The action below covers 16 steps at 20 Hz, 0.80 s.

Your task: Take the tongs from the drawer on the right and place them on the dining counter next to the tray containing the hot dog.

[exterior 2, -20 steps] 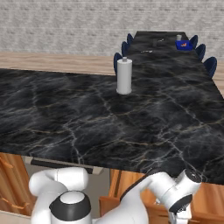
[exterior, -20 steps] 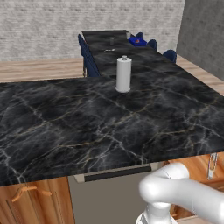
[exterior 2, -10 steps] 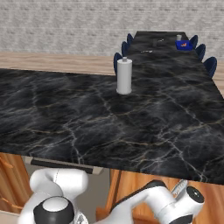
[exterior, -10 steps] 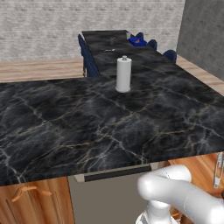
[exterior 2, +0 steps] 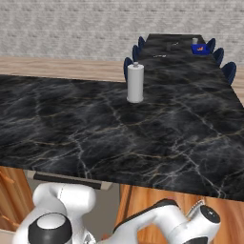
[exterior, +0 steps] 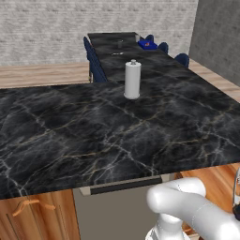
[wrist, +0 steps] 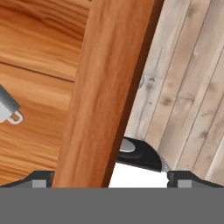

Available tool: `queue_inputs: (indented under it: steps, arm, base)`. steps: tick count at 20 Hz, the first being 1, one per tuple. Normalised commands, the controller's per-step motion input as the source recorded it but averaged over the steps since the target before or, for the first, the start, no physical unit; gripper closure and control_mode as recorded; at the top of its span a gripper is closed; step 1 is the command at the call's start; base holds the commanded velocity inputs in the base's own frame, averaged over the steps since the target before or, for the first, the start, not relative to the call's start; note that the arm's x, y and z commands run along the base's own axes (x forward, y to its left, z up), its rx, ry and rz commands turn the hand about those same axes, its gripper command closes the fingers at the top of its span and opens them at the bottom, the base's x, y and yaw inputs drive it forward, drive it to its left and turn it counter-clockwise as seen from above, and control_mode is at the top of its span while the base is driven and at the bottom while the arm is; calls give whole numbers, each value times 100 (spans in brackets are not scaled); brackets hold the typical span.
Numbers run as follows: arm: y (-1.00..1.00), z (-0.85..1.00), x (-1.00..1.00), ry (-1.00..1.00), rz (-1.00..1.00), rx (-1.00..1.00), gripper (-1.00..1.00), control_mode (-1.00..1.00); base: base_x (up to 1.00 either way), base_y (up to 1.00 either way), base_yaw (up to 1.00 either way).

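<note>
Black marble worktop (exterior: 108, 136) fills the left base view; the white arm (exterior: 197, 211) is bent low beneath its front edge at the lower right, beside orange-brown wood fronts. Far beyond the paper roll (exterior: 132, 78), the dining counter (exterior: 117, 44) carries the blue tray (exterior: 147, 44). Against the earlier frame, the arm's elbow is seen at about the same place.

From the right base view, the arm (exterior 2: 157, 226) is folded below the worktop edge, its wrist reaching right toward the wood. The tray (exterior 2: 200, 48) and an orange speck, the hot dog (exterior 2: 202, 47), sit far off. The wrist is seen lower than before.

In the hand view, an orange-brown wooden edge (wrist: 107, 87), judged to be the drawer, runs lengthwise between the fingers (wrist: 41, 179), which stand wide apart and hold nothing. The tongs can be seen at the left, presumably inside the drawer.
</note>
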Motion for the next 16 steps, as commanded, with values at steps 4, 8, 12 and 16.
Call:
queue_inputs:
  steps: [4,8,12,16]
  arm:
    - [0,69,0,9,5,0,-100,-100]
    - [3,63,1,1,5,-2,-100,-100]
    - [14,27,17,-2,5,-1,-100,-100]
    - [11,18,33,0,9,0,-100,-100]
  base:
    - [0,0,0]
    - [0,0,0]
    - [0,0,0]
    - [0,0,0]
